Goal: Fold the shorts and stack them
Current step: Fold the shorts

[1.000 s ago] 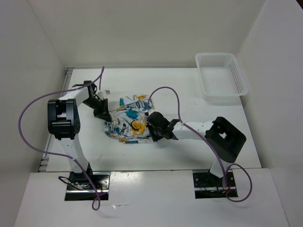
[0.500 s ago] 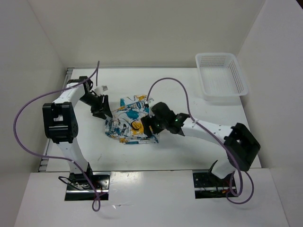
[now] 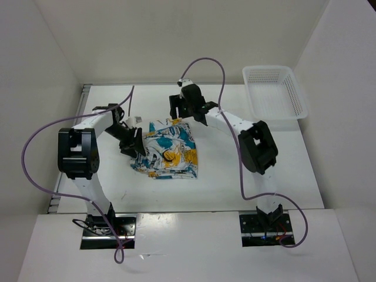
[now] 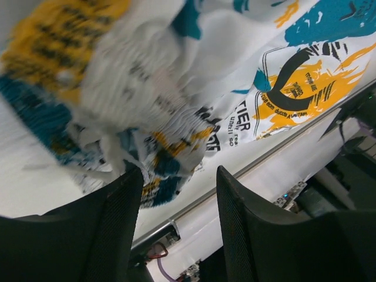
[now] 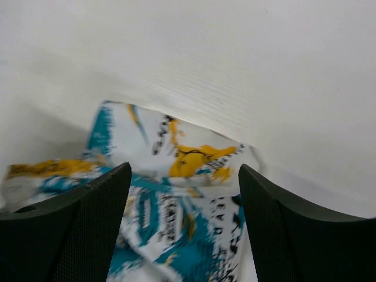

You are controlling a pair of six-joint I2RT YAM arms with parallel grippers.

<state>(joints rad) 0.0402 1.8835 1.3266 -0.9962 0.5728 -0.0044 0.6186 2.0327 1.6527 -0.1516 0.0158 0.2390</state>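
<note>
The shorts [image 3: 167,154] lie in a rumpled, roughly square heap on the bench [image 3: 235,182], well left of the basket [image 3: 275,94] and nearer the arm bases than it is. Nothing is in the basket.

The left hand [image 3: 136,147] sits at the edge of the heap farthest from the basket. Its fingers [image 4: 111,229] are spread, and the gathered waistband bunches at their tips without being pinched. The right hand [image 3: 182,114] hovers over the corner of the heap nearest the basket. Its fingers [image 5: 294,229] are also spread wide, with printed cloth below them and nothing held.

This looks like the folding step, between grips: the cloth is neither flat nor neatly doubled, and stacking has not begun. The next move probably calls for each hand to come down and pinch only the top layer at its own edge. They would then need to draw the cloth taut together, since this soft fabric will drag and bunch if one side leads.
</note>
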